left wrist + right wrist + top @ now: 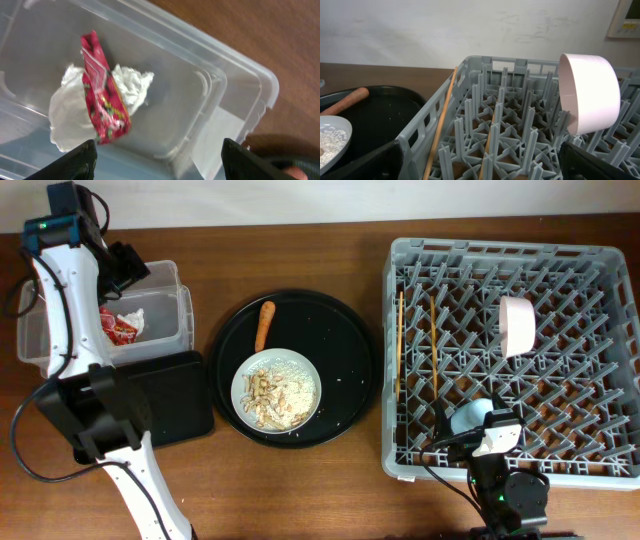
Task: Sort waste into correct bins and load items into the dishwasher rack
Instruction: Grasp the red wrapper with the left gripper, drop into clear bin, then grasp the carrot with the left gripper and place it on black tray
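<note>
1. The clear tub (pixel 183 300) stands at the far left of the table. The black rectangular tray (pixel 180 402) lies just beside its near side.
2. The round black tray (pixel 350 330) fills the middle. It comes close to both bins on its left and to the dishwasher rack (pixel 400 255) on its right, so the free table room is narrow.
3. The left gripper (pixel 128 266) hangs over the far part of the tub. The left wrist view shows this gripper (pixel 159 147) with jaws wide apart.
4. That view also shows the red wrapper (pixel 105 100) lying on top of the white tissue (pixel 67 112) inside the tub. From overhead the arm partly covers them.
5. The right gripper (pixel 492 438) is at the near rim of the rack, just beside the blue cup (pixel 466 417), which only the overhead view shows. In the wrist view its jaws are open.
6. Two chopsticks (pixel 401 345) lie in the left part of the rack, and the pink bowl (pixel 518 326) stands on its edge between pegs.
7. The white plate (pixel 241 373) holds the shredded scraps (pixel 278 393) on the round tray. The orange piece (pixel 264 326) lies just beyond the plate.
</note>
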